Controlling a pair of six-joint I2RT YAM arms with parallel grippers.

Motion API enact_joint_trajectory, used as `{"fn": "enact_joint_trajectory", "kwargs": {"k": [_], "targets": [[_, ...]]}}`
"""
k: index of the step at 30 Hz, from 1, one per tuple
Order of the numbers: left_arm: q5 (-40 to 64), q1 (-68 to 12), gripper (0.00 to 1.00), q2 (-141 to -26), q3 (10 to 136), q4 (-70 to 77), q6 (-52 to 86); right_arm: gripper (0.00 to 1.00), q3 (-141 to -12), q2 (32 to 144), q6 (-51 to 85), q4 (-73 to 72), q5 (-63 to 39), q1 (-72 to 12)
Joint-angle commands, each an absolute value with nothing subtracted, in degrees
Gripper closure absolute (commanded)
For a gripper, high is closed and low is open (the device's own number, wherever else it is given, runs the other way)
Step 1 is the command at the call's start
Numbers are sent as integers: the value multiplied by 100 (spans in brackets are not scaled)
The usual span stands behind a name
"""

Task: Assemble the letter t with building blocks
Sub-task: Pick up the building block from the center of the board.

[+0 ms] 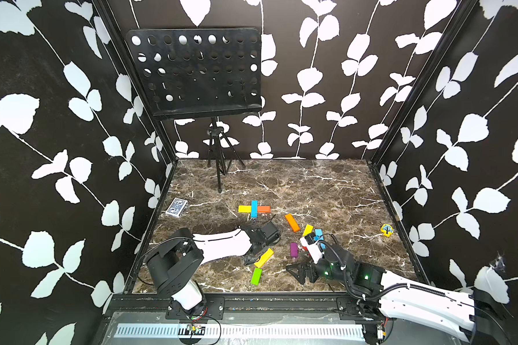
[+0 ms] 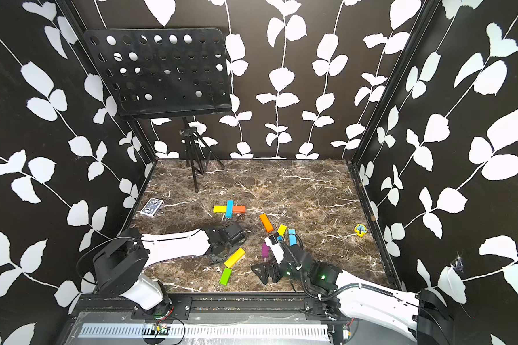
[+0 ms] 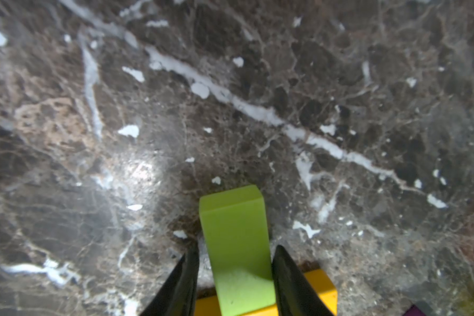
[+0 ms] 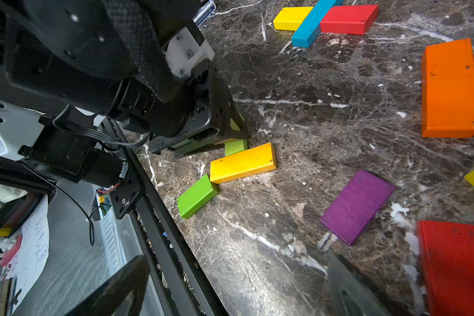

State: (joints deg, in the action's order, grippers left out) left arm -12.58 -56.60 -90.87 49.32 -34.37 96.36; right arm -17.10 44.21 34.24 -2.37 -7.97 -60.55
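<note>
Near the front rail [image 4: 175, 240] | left gripper [image 3: 236, 246]: jaws narrowly astride a lime block [image 3: 236, 216] against a yellow block [image 3: 322, 286], table sliver beside one finger | right gripper [image 4: 237, 258]: jaws wide, empty | yellow-cyan-red cross of blocks [image 1: 254, 208] mid-table | handwritten paper [image 4: 36, 240] illegible | open marble table [image 1: 326, 185] toward back

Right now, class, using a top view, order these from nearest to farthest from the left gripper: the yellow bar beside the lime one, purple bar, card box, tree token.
1. yellow bar, right beside the left gripper, near the front.
2. purple bar, farther right, mid-table.
3. card box, back left.
4. tree token, far right side.
</note>
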Motion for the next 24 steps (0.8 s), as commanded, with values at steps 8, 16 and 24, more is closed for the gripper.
{"fn": "enact_joint_trajectory", "kwargs": {"k": [8,16,24], "targets": [[-1357,-5669,72,-9094,4890,-3717,9470,1,-1732,4456,3341,-429,-817,-6089],[-1346,-5178,76,-8880,4812,-3773,8504,1,-1802,4515,3350,-359,-781,-6091],[-1478,-4461,75,-8998,6079,-4832,5650,1,-2412,4887,3194,135,-409,-6052]]}}
